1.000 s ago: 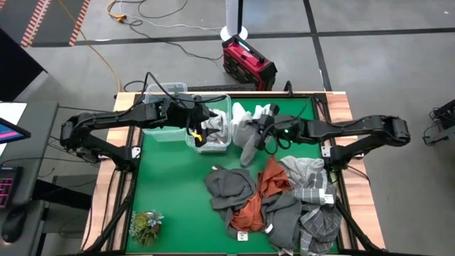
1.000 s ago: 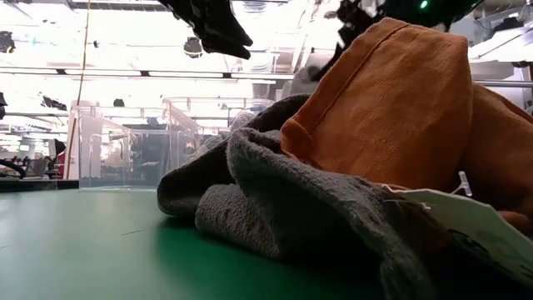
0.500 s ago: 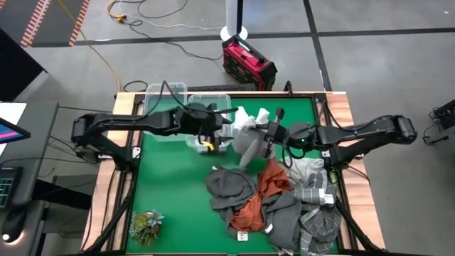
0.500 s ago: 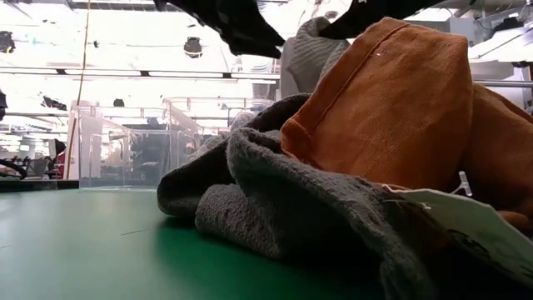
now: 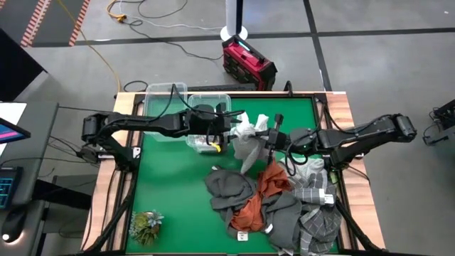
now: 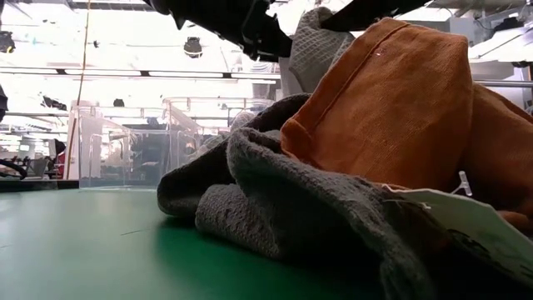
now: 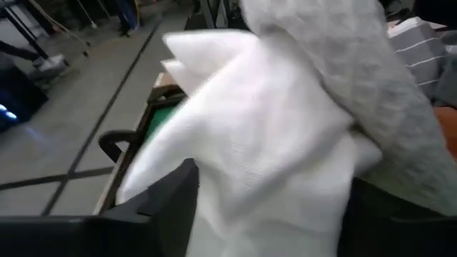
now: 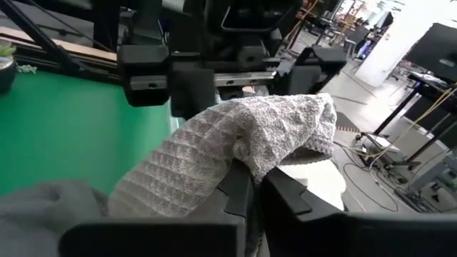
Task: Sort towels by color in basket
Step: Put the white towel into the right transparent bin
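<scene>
Hanging in mid-air over the far middle of the table (image 5: pixel 170 185), just beside the clear bin (image 5: pixel 208 139): a pale grey waffle towel (image 5: pixel 247 148), being clamped at its upper fold by the closed jaws of the right gripper (image 5: pixel 269 139). Bunching against it on the bin side, a white towel (image 5: pixel 245 126); not telling from here whether being carried along with the grey one or merely leaning on it. Having edged a little from over the bin within the last second, now reaching in from the bin side with the left gripper (image 5: pixel 229 128), its jaws standing apart around the white cloth and narrowing, not yet seen pinching it. Looking like a handover or a pulling apart of the two colours in the air, with the white piece probably heading for the bin. Waiting nearer the front, well apart from the bin, for later sorting: the pile of dark grey, rust-orange and plaid towels (image 5: pixel 277 199), with the small plant (image 5: pixel 146 224) sitting alone at the near left corner.
</scene>
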Controlling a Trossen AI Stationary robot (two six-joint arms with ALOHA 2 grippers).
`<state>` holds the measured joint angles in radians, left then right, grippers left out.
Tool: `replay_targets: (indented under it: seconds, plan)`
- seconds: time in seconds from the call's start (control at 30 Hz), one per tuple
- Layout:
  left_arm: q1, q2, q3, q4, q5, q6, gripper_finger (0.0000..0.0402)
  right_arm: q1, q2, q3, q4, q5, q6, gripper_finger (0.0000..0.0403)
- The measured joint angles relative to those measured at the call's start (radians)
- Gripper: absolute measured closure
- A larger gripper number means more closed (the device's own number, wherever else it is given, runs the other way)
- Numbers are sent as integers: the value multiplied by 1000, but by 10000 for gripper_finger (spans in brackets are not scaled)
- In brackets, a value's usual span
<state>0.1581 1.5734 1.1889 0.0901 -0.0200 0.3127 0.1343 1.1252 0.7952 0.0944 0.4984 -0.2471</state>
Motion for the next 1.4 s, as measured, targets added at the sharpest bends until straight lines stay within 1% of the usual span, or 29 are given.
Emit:
replay_targets:
  seconds: [0.07, 0.17, 0.2, 0.23, 0.3, 0.33, 0.47, 0.57, 0.67, 0.83, 0.97, 1.1, 1.23, 1.33, 1.4]
  plan:
    - [0, -4, 0, -3, 0, 9, 248, 2, 0, 0, -9, 0, 14, 341]
    - [0, -11, 0, -13, 0, 31, 360, -5, 0, 0, -25, 0, 37, 311]
    - [-1, -11, 0, -13, 0, 34, 380, -7, 0, 0, -31, 0, 42, 299]
    - [-1, -15, 0, -16, -1, 40, 386, -8, 0, 0, -40, 1, 49, 287]
    - [-2, -23, 0, -25, -17, 59, 392, -10, -1, 0, -66, 16, 66, 265]
    - [-2, -33, 0, -20, -32, 69, 396, -12, -2, 0, -88, 44, 77, 253]
    - [1, -96, 0, 10, -52, 64, 398, -21, -3, 0, -203, 212, 133, 217]
    - [3, -137, 0, 46, -50, 53, 399, -39, -3, 0, -287, 293, 183, 198]
    - [2, -176, 0, 55, -38, 52, 400, -64, -7, 0, -386, 338, 256, 190]
    - [2, -243, 1, 56, -37, 52, 400, -119, -35, 0, -573, 341, 408, 189]
    - [3, -316, 1, 56, -52, 56, 401, -146, -70, 0, -654, 341, 485, 192]
    - [18, -402, 1, 40, -94, 75, 401, -145, -96, 0, -656, 341, 503, 192]
    - [52, -467, 1, 26, -102, 47, 401, -128, -106, 0, -636, 338, 503, 192]
    - [78, -480, 1, -10, -117, 53, 401, -117, -107, 0, -610, 338, 489, 192]
    - [97, -475, 1, -51, -166, 53, 401, -111, -107, 0, -588, 338, 478, 192]
